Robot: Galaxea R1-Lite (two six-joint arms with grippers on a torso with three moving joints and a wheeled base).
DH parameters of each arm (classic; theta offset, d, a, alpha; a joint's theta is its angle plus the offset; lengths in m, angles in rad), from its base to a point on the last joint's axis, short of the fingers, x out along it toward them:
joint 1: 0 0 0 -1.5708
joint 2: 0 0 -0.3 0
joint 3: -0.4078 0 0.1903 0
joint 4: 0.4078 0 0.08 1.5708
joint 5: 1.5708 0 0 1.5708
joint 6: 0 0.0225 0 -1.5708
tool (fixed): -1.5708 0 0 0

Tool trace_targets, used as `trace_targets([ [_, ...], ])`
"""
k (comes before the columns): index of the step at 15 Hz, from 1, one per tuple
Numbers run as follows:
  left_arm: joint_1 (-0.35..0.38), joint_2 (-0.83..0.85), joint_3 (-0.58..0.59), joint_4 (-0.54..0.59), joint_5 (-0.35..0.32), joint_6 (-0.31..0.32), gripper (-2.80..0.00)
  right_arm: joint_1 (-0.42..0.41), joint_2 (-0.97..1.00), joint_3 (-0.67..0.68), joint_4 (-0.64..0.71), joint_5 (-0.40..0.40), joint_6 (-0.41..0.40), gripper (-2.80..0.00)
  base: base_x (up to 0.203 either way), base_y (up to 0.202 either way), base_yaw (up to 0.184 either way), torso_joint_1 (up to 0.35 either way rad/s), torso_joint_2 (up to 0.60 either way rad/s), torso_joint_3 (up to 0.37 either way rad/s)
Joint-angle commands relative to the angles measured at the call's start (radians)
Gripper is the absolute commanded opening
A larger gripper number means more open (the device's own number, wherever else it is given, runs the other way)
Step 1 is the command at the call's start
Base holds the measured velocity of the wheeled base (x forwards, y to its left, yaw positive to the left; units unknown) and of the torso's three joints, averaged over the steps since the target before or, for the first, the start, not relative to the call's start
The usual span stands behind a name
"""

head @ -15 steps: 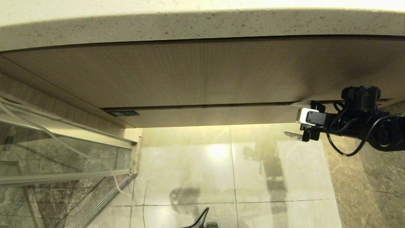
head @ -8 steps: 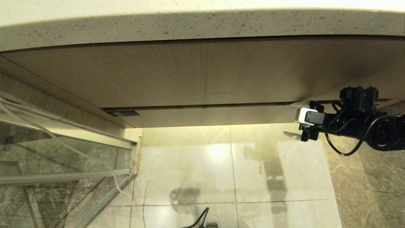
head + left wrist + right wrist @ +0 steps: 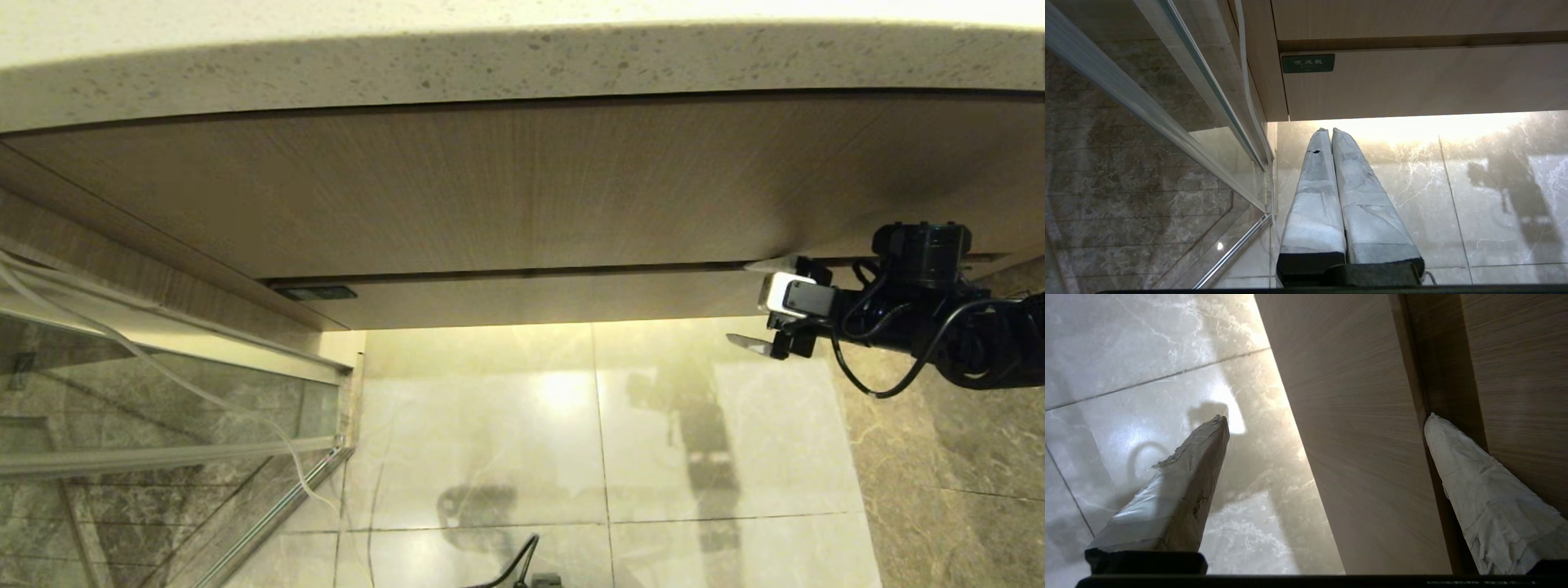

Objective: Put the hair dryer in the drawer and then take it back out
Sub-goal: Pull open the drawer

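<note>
2 fingers of the right gripper (image 3: 759,304) are spread wide, straddling the closed drawer (image 3: 555,298) front at its right end, 1 tip in the seam above. Hair dryer: not in view. Left gripper (image 3: 1327,132) is pressed together, parked low. Risk: that seam tip could slip out when pulling.

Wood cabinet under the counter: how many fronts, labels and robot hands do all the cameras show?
Light-brown wood-grain fronts: 2, the tall panel and the narrow drawer front.
Small dark-green label plates: 1.
Black robot hands with taped fingers: 2, the right hand open at the drawer front's right end, the left hand shut.
Total: 5.
</note>
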Motion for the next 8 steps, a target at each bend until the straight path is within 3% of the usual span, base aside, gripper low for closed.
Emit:
trace_targets([
  [1,0.000,0.000,0.040,-0.002,0.001,-0.001,-2.80,0.000,0.002,-0.005,-0.016,-0.004,-0.006,0.00,0.000,0.000,0.000,0.000,0.00,0.000],
  [8,0.000,0.000,0.040,-0.002,0.001,0.001,-2.80,0.000,-0.003,0.033,-0.010,-0.020,-0.015,0.00,0.000,0.000,0.000,0.000,0.00,0.000],
])
